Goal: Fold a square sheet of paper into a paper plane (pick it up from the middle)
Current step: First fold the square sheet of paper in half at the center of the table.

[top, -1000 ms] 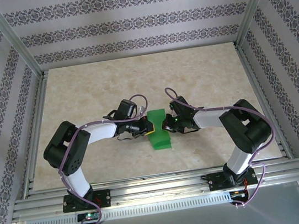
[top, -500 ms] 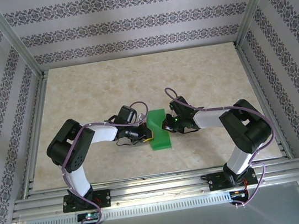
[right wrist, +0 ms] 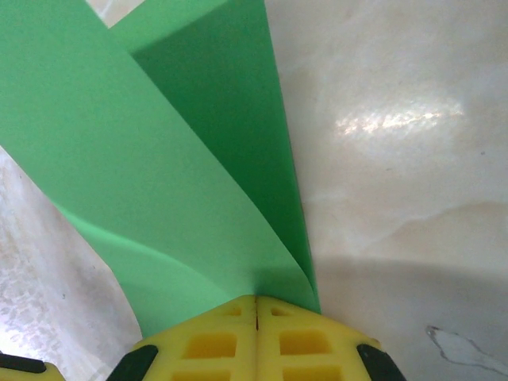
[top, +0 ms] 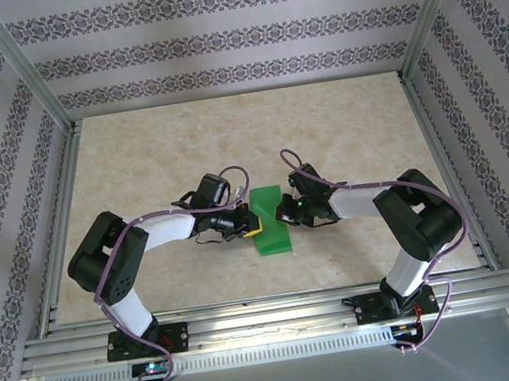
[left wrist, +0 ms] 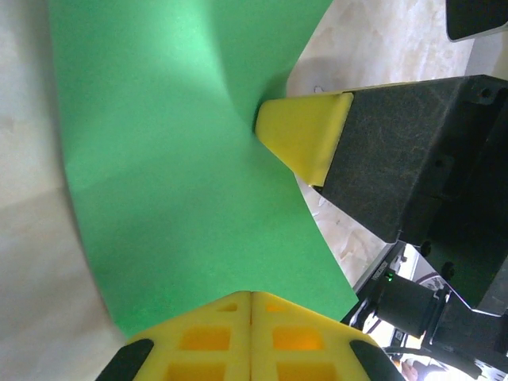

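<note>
Left gripper (top: pixel 245 222) is shut but empty above the paper near its left edge, and its wrist view shows the yellow pads meeting with the green sheet beneath them. Right gripper (top: pixel 279 211) is also shut, on the opposite edge, where two layers of the sheet meet at its closed pads. The paper is at the middle of the table (top: pixel 340 122), between the two grippers, bowed and partly lifted rather than flat, with one flap leaning over the other. The step looks like setting a fold. The right grip should act as an anchor while the left gripper guides the fold until the layers line up. The right gripper should not pull away, since paper this thin would probably slip or tear. The fold should be lowered to the table and pressed along its line before the right gripper lets go.
</note>
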